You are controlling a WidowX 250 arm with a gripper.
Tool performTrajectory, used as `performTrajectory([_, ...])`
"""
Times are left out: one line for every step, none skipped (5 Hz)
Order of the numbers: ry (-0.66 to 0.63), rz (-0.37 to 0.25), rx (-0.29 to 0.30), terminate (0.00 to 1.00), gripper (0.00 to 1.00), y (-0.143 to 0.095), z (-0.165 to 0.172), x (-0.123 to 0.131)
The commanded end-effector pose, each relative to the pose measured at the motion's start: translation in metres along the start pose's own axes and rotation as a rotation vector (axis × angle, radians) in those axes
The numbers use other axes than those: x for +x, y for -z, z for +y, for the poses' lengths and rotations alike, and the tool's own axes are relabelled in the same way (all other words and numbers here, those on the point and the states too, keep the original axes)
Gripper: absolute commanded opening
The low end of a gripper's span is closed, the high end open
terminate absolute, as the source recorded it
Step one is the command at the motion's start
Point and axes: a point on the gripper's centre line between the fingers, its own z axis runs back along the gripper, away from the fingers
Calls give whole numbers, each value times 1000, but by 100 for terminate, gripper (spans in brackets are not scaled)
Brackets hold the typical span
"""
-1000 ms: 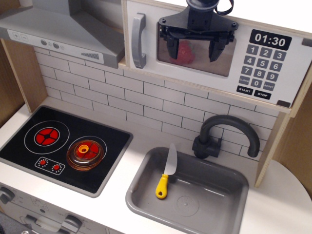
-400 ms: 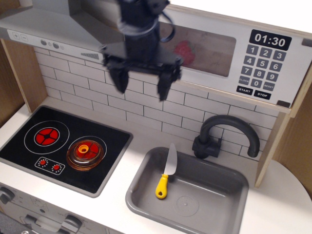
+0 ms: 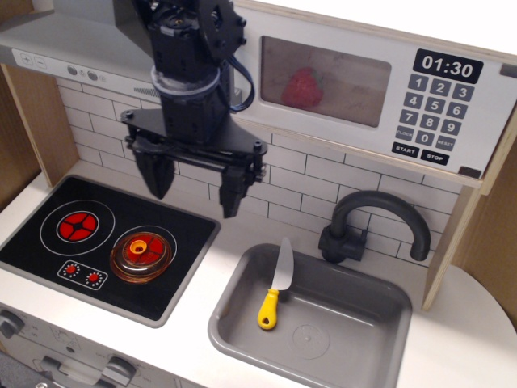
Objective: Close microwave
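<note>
observation.image
Microwave [image 3: 363, 89]: upper right, wide door looks flush with its front.
Gripper [image 3: 192, 187]: low, left of the microwave, above the stove [image 3: 105, 242].
Fingers [image 3: 229, 192]: spread, holding nothing.
Bearing: microwave lies up-right of fingers, well apart.

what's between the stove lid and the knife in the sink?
In the observation.image view, only bare black cooktop, a strip of white counter and the sink rim separate the orange lid from the yellow-handled knife.
</note>
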Motion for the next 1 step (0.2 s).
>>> performTrajectory([-6, -15, 1, 100, 100, -13, 11, 3])
